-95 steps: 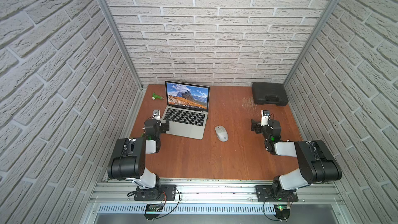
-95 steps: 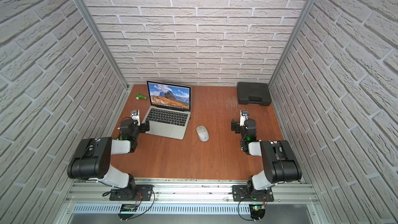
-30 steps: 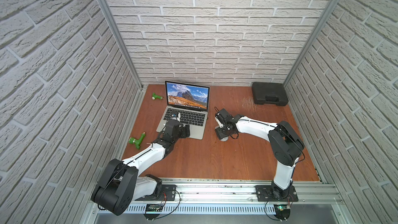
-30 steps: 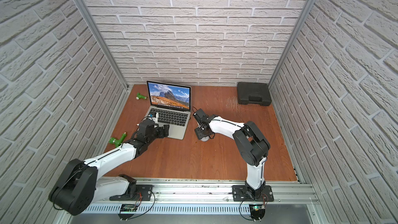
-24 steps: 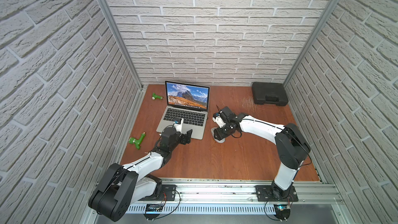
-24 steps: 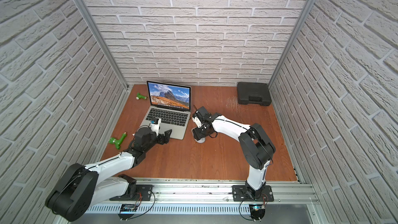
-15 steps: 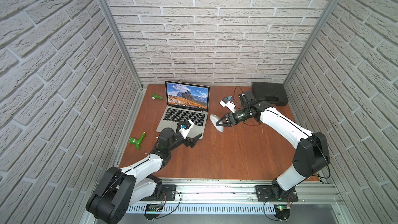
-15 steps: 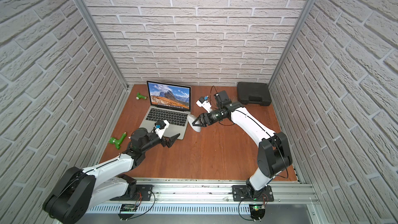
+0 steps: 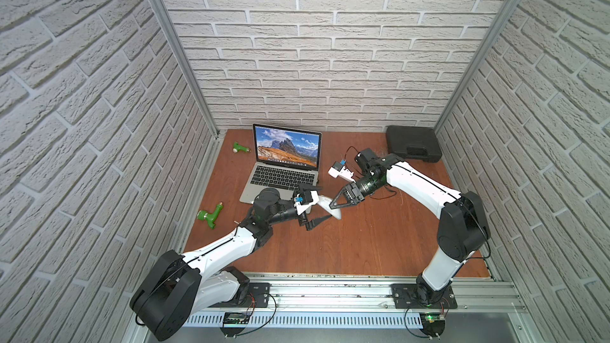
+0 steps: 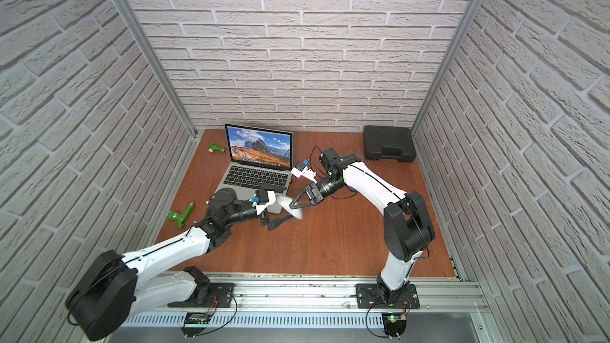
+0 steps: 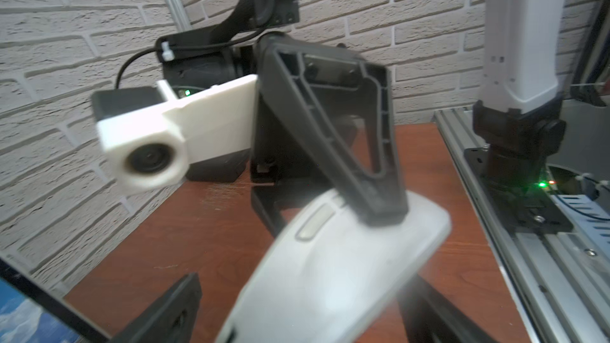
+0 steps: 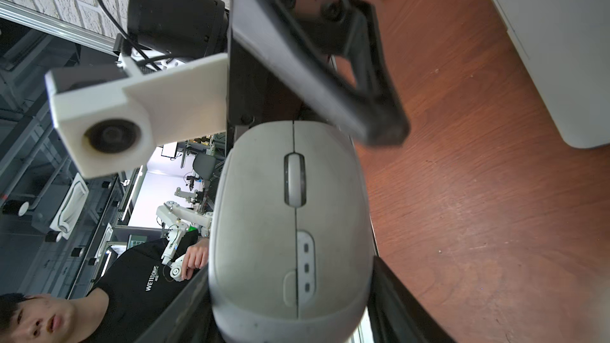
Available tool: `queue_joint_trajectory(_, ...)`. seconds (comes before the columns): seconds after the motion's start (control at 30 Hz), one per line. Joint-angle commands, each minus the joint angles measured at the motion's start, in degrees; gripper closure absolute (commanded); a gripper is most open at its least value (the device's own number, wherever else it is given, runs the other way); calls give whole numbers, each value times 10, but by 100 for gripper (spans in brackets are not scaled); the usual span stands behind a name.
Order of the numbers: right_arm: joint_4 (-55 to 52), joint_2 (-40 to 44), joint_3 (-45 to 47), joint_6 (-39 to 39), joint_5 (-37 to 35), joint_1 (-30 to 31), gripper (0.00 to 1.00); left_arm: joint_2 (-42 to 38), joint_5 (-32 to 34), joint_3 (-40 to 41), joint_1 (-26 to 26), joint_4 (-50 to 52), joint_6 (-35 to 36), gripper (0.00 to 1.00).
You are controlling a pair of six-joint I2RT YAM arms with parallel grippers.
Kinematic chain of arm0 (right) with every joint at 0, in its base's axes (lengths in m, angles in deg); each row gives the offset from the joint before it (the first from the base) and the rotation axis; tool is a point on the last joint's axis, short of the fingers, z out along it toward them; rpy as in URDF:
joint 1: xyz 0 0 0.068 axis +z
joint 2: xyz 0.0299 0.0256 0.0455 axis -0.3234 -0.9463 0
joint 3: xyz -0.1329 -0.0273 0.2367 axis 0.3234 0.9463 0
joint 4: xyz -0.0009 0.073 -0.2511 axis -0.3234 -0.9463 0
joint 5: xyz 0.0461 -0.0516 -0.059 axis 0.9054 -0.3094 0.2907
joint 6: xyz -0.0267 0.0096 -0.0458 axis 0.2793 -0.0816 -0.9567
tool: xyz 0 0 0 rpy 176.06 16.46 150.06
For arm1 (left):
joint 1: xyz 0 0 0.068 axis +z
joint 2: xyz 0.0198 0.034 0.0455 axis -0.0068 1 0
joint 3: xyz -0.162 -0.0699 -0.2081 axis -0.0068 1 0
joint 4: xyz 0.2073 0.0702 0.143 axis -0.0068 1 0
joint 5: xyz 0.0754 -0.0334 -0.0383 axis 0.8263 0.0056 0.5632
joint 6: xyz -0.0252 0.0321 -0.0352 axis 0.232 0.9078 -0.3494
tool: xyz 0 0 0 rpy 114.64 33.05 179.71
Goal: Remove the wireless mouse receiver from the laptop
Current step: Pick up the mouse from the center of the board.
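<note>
Oddly, neither pincer is at the laptop (image 9: 280, 176). The right pincer (image 9: 334, 206) grips the grey mouse (image 12: 290, 226) above the worktop (image 9: 363, 242), and the left pincer (image 9: 321, 204) gapes wide around it. The receiver is too small to see; the left arm sits nearer the laptop.

I'm working in a robotics lab test cell: white brick-pattern wall panels (image 9: 330, 61) on aluminium posts (image 9: 173, 44) box in a brown wooden bench (image 9: 363, 242), and an extruded aluminium rail (image 9: 330, 288) along the lower frame edge carries the left arm (image 9: 218, 252) and right arm (image 9: 416, 183). Beyond the cell, my right wrist view shows another robot arm (image 12: 171, 212) and a person (image 12: 109, 295).
</note>
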Motion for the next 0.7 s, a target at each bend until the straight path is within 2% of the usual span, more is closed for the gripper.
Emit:
queue_joint_trajectory(0.0,2,1,-17,-14,26,13,66,8,-26,-32,-22,-23,12,8)
queue_joint_trajectory(0.1,15,-1,-14,-1,14,13,67,9,-24,-44,-31,-2,14,21)
queue_joint_trajectory(0.27,109,28,14,83,-16,-2,67,1,-16,-39,-33,20,8,51)
queue_joint_trajectory(0.37,143,40,24,122,-33,-22,68,-18,1,-30,-32,31,3,58)
queue_joint_trajectory(0.47,149,35,21,138,-44,-31,69,-35,16,-23,-32,40,-6,59)
queue_joint_trajectory(0.57,171,36,24,161,-61,-32,70,-53,31,-14,-32,42,-18,63)
queue_joint_trajectory(0.6,176,39,25,166,-65,-33,71,-59,34,-12,-32,45,-22,62)
queue_joint_trajectory(0.67,194,42,30,187,-67,-35,72,-71,39,-7,-32,52,-24,45)
